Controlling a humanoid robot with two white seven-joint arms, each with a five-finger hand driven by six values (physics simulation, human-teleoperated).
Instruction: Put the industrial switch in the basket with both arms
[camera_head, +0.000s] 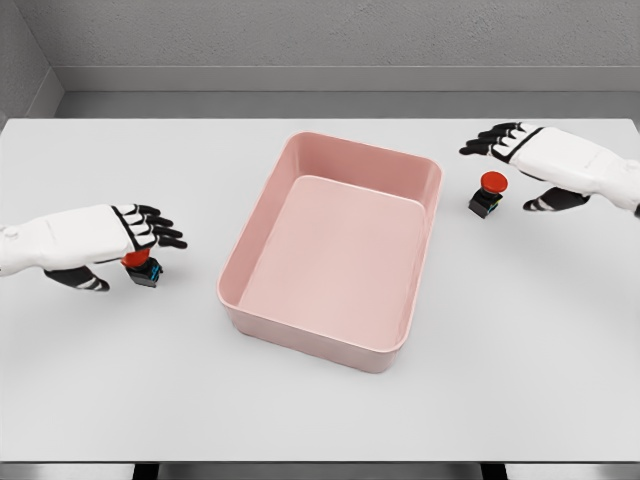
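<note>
- Table (120, 380): white top fills nearly the whole head view; grey wall runs behind it at 12 o'clock.
- Basket (262, 225): pink, rectangular, rounded corners, sitting at table centre, turned a little so its long axis runs from about 1 toward 7 o'clock. Nothing inside it.
- My left hand (135, 232): arm enters from 9 o'clock, palm down, fingers stretched flat and slightly spread, thumb hanging below. It holds nothing; fingertips lie over the top of the left switch.
- My right hand (525, 160): arm enters from 3 o'clock, fingers extended toward 9 o'clock, thumb apart and lower. Loose, holding nothing, just beside the right switch without touching.
- Left switch (143, 270): red button on dark body with a blue edge, on the table at the basket's 9 o'clock, partly hidden under my left fingers.
- Right switch (488, 195): red button on dark body, upright on the table, near the basket's 2 o'clock corner, outside the rim.
</note>
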